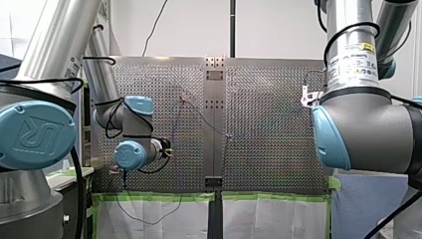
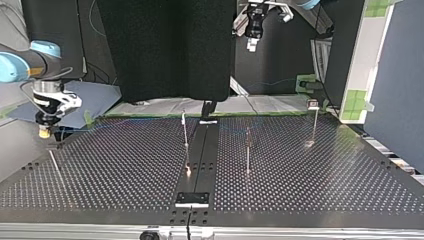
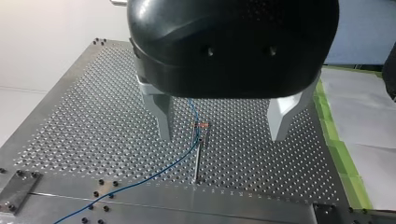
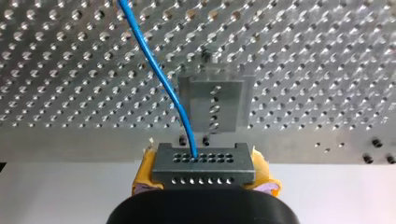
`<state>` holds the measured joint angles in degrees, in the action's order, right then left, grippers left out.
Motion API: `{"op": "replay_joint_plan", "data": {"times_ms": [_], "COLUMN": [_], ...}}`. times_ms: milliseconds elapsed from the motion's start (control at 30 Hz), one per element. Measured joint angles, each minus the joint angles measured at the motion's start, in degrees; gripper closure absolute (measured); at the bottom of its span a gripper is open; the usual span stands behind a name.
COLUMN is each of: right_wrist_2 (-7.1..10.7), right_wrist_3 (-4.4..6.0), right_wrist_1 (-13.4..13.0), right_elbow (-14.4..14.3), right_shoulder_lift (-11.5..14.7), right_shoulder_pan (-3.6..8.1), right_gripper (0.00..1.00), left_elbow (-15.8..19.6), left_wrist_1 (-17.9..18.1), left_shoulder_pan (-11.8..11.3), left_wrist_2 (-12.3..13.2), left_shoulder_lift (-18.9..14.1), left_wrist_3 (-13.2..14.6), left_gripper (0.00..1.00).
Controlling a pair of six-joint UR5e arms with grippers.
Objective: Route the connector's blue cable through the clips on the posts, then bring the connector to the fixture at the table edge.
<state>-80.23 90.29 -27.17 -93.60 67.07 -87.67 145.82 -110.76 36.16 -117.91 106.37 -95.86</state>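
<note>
In the right wrist view my right gripper (image 4: 203,173) is shut on the dark grey connector (image 4: 203,165), with a yellow pad (image 4: 144,173) on each side of it. The blue cable (image 4: 156,70) runs from the connector's top out over the perforated table. Just ahead of the connector a small metal fixture block (image 4: 212,105) sits near the table edge. In the top view my right gripper (image 2: 45,131) hangs over the table's left edge. My left gripper (image 3: 223,136) is open above a thin post with a clip (image 3: 200,149), and the blue cable (image 3: 159,172) passes through that clip.
Three thin posts (image 2: 185,131) (image 2: 247,150) (image 2: 314,122) stand on the perforated table (image 2: 325,190). A central metal rail (image 2: 200,155) crosses it. My left gripper (image 2: 252,45) hangs high over the table's far side. Green-taped white sheets (image 3: 364,140) lie beside the table.
</note>
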Motion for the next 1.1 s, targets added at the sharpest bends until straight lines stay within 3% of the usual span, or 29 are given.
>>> {"op": "replay_joint_plan", "data": {"times_ms": [433, 600, 767, 1100], "right_wrist_2": [6.26, 8.66, 9.67, 11.54], "right_wrist_3": [-0.7, -1.44, -2.45, -2.23], "right_wrist_1": [1.5, 3.4, 3.9, 3.2], "right_elbow": [2.8, 4.5, 5.1, 5.6], "right_shoulder_lift": [-0.4, -2.1, -3.7, -4.0], "right_shoulder_pan": [0.23, 0.33, 0.48, 0.8], "right_gripper": [1.0, 1.0, 1.0, 1.0], "left_elbow": [-1.4, -1.6, -1.6, -1.6], "left_wrist_1": [-2.9, -3.6, -3.7, -3.7], "left_shoulder_pan": [-0.1, -0.1, -0.3, -0.4], "left_wrist_2": [-0.7, -0.8, -0.9, -1.7], "left_shoulder_lift": [0.0, 0.0, 0.0, 0.0], "left_wrist_3": [0.1, 0.1, 0.1, 0.2], "left_gripper": [0.0, 0.0, 0.0, 0.0]}}
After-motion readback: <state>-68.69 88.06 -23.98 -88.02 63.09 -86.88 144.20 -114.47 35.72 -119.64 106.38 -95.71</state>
